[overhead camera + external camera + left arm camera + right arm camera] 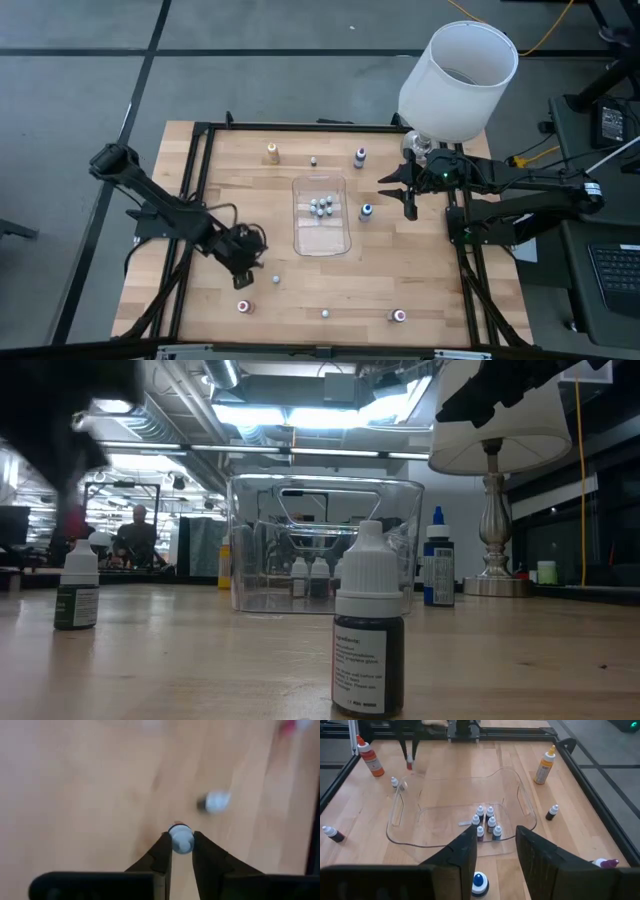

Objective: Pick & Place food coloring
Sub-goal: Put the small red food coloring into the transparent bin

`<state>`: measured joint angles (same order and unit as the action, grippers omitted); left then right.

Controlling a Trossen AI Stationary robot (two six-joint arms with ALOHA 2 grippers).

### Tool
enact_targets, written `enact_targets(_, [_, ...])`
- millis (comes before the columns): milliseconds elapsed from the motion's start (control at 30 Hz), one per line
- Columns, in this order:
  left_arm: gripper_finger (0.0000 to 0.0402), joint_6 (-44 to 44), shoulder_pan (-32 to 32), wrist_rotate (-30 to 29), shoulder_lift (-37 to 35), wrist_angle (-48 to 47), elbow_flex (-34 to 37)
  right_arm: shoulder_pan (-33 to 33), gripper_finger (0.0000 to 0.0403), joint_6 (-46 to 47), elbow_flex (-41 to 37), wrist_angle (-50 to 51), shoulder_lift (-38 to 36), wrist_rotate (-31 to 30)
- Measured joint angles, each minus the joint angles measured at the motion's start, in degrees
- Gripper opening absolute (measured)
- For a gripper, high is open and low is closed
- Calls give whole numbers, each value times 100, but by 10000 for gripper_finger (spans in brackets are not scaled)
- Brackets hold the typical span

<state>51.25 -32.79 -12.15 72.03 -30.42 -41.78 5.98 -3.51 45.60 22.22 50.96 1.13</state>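
Wooden table (230, 190) w/ black frame round it. Big white lampshade (458, 68) at the far right corner, on a metal lamp base (492, 565).

Clear plastic tray (322, 240) mid-table; six small white-capped bottles (322, 207) stand bunched together inside it, toward the far end.

Left arm reaches in from the left side. Left gripper (181, 851) is low over the near-left part of the table, fingers pinched on the white cap of a small bottle (181, 839) – closed on it. Another white-capped bottle (276, 280) stands upright just beside it, toward the tray.

Right arm comes in from the right. Right gripper (495, 851) hangs above the table right of the tray, fingers apart, nothing between them. A blue-capped bottle (367, 211) stands below it, just beside the tray's right edge.

Rest of the food coloring is scattered: orange bottle (272, 154), small dark bottle (313, 160) and purple bottle (360, 156) along the far edge; red-capped bottle (243, 307), white-capped one (325, 313) and red bottle (399, 316) along the near edge.

Person (134, 535) seen far back in the room, low view.
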Motion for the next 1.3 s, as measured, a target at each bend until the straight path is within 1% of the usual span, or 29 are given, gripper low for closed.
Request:
enact_targets(100, [56, 0, 192, -390, -401, -965, -578, 0, 138, 13, 0, 0, 0, 0])
enact_targets(267, [57, -33, 739, -481, -879, -2527, -1742, -1, 138, 1, 0, -4, 0, 0])
enact_targets(367, [56, -294, 1046, -402, -921, -2933, -2264, 0, 138, 0, 0, -4, 2, 0])
enact_targets(467, [55, -715, 1408, -70, -791, -2984, -2598, 0, 138, 0, 0, -7, 2, 0])
enact_targets(633, [55, -1386, 2122, 475, -215, -2981, -3244, 0, 138, 9, 0, -9, 2, 0])
enact_targets(767, [55, -2051, 2756, 851, 522, -2802, -3950, 0, 138, 2, 0, -7, 2, 0])
enact_targets(900, [57, -2676, 3162, 1096, 1246, -2717, -4480, 0, 138, 2, 0, -7, 2, 0])
enact_targets(1000, [57, -3135, 3287, 1221, 1654, -2686, -4637, 0, 138, 2, 0, -7, 2, 0])
enact_targets(1133, [58, -3585, 3370, 1431, 2154, -2573, -4641, 0, 138, 2, 0, -4, 2, 0])
enact_targets(1300, [58, -3899, 3445, 1435, 2752, -2513, -4638, -2, 138, 0, 0, 2, 2, 0])
